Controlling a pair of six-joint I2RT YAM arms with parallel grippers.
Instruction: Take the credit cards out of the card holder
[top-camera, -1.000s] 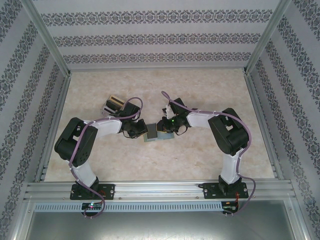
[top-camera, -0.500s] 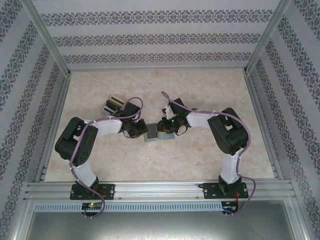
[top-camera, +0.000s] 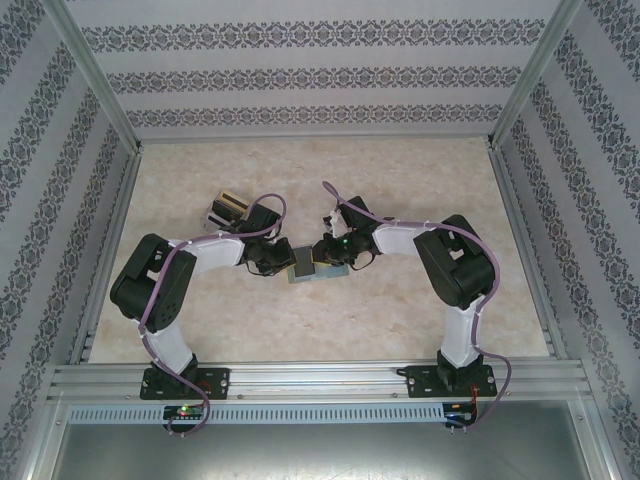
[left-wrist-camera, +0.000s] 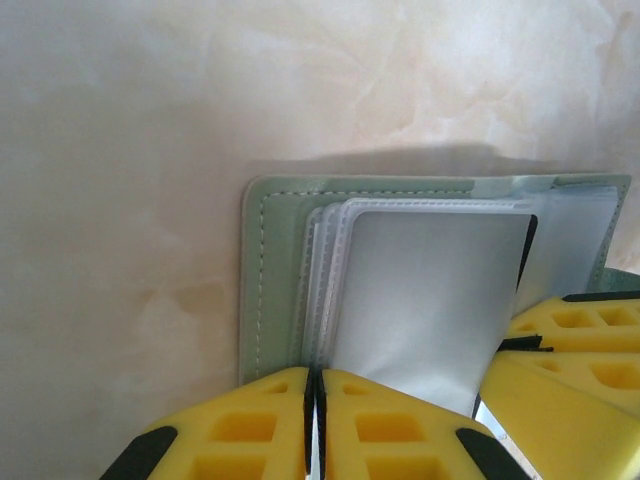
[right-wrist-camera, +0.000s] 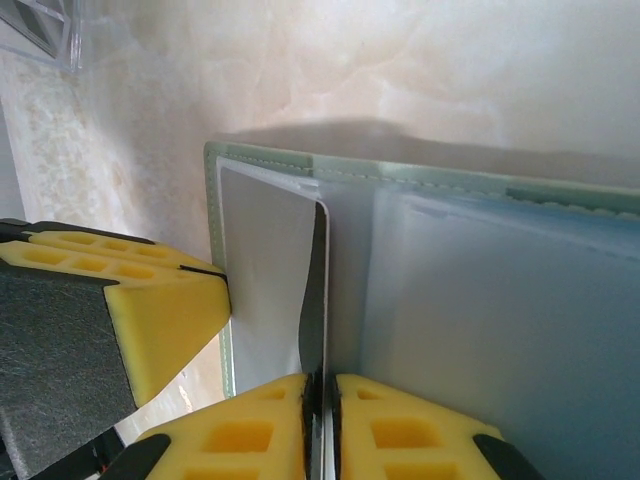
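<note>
Left wrist: card holder (left-wrist-camera: 275, 285) in left tool (left-wrist-camera: 315, 425) (pinched)

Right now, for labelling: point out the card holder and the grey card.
card holder (left-wrist-camera: 275, 300): left wrist view, green stitched border.
grey card (left-wrist-camera: 430, 300): left wrist view, middle of its face.

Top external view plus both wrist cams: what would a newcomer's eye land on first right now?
The open grey-green bifold card holder lies at the centre of the marbled beige table, with both arms bent in over it. Up close, the yellow-padded right gripper is shut on a thin silver-grey card among the holder's clear sleeves, and the left gripper is closed at the holder's near edge.
</note>
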